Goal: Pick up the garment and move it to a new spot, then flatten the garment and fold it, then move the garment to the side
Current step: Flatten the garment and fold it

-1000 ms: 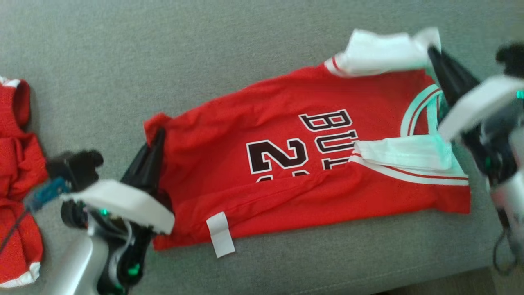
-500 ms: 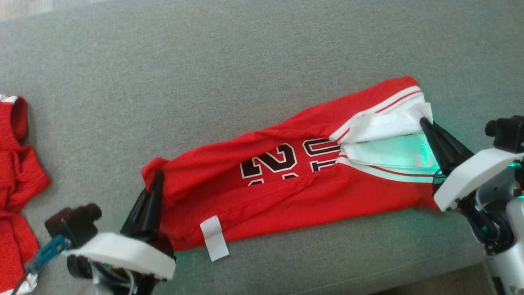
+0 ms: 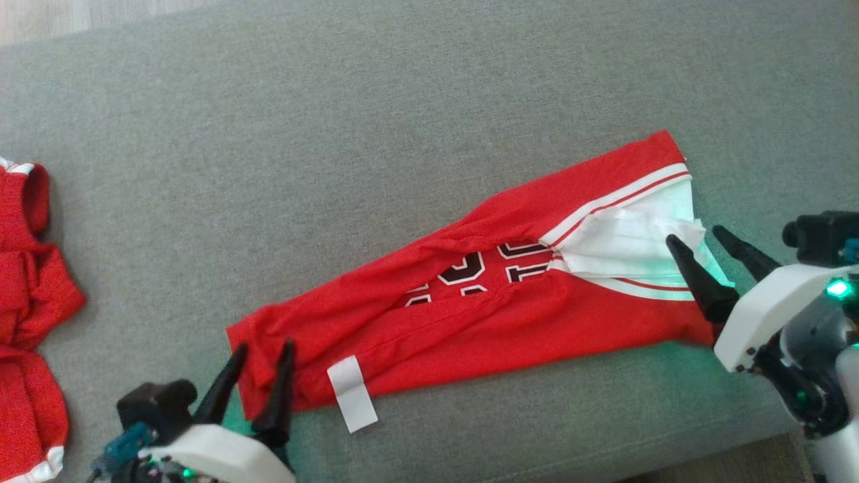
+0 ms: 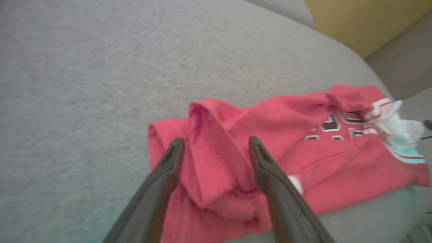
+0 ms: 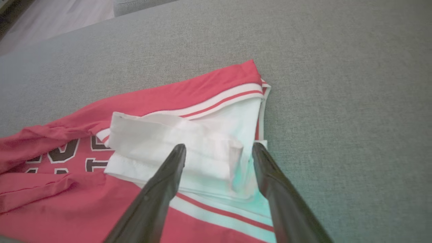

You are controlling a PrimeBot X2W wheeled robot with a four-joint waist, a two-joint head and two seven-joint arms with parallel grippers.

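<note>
At the near edge, the left end effector [image 3: 264, 349] stands with its fingers apart, straddling a raised fold at the hem corner of the red jersey [image 3: 470, 315]. The right end effector [image 3: 693, 236] is likewise spread, over the white shoulder trim. The jersey lies folded into a long, wrinkled band slanting across the grey woven cushion [image 3: 335, 134], with a white tag [image 3: 352, 392] on its near edge. Another red garment [image 3: 27, 268] sits crumpled well left. Beyond lies bare cushion.

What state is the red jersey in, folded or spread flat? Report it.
Folded. The jersey lies as a narrow strip on the grey cushion, its long edges turned in over most of the black lettering.
</note>
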